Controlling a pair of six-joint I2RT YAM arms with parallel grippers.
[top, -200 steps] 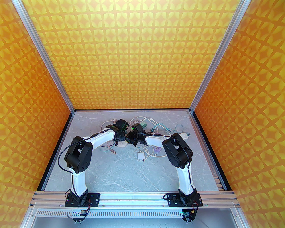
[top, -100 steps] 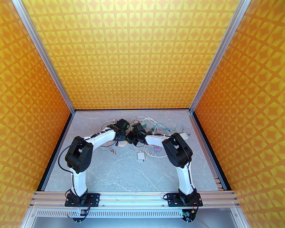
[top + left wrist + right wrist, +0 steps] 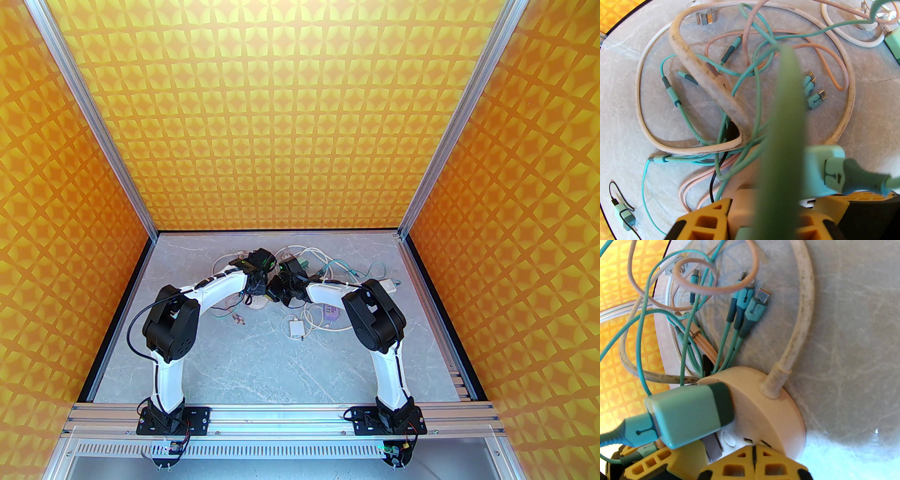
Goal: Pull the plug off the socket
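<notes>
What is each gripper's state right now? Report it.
Left gripper: partly closed beside the teal block-shaped plug; grip cannot be told.
Right gripper: shut, holding nothing, at the round cream plastic socket.

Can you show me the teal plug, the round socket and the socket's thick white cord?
teal plug (image 3: 686, 413), right wrist view, on its light body.
round socket (image 3: 750, 404), right wrist view, on its cream side wall.
thick white cord (image 3: 806, 308), right wrist view, on its middle stretch.
</notes>
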